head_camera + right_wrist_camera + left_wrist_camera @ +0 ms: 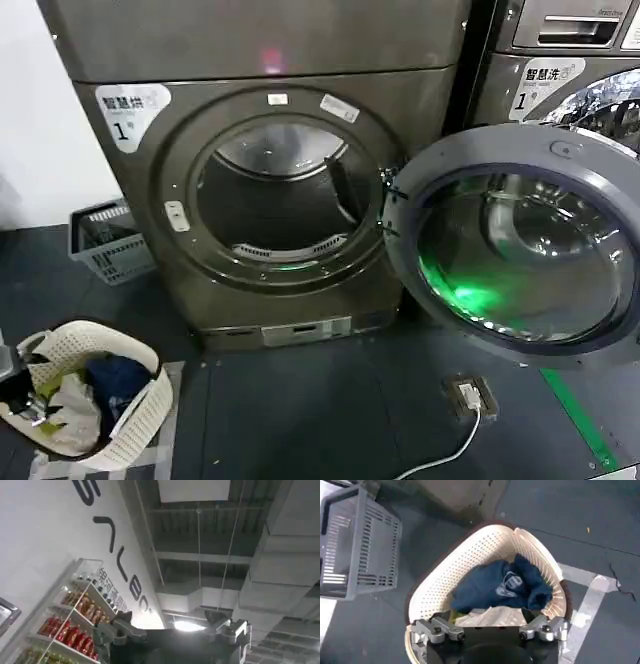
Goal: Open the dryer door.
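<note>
I count two machines: one dryer [270, 170] and one washer [575, 60] beside it. One dryer door [520, 250] hangs wide open. Two baskets: one grey crate [108, 243], one white woven basket [130, 420]. One floor socket [470, 395]. Two grippers: left gripper [490, 632], right gripper [172, 632].

Cream perforated laundry basket [140, 410] holding dark blue clothing [500, 585] at floor's left edge; grey crate [105, 240] beside; shelved, seemingly bottles [75, 625].

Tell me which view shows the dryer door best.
The head view: the door hangs swung wide open to the right, grey inner face and glass toward the camera. The left wrist view looks down on a laundry basket; the right wrist view points up at a ceiling.
</note>
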Robot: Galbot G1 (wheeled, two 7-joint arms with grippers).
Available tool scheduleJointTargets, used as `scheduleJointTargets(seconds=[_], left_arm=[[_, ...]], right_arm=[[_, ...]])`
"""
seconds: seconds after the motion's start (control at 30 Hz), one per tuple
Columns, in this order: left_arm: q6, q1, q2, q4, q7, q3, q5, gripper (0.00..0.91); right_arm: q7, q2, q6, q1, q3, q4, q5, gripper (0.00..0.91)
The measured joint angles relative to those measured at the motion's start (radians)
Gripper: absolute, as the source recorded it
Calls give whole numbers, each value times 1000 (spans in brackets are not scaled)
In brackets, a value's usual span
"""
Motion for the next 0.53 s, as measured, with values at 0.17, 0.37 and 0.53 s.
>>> scheduleJointTargets(seconds=[0.17, 0.37, 0.53], left_arm=[[-13, 3, 7, -7, 23, 4, 25, 907], [-15, 16, 0, -7, 17, 3, 44, 907], [-13, 16, 11, -3, 13, 0, 47, 907]], right_arm=[[-1, 0, -2, -14, 13, 3, 1, 907], [-3, 16, 2, -29, 15, 14, 2, 907], [-3, 13, 5, -37, 32, 7, 6, 907]])
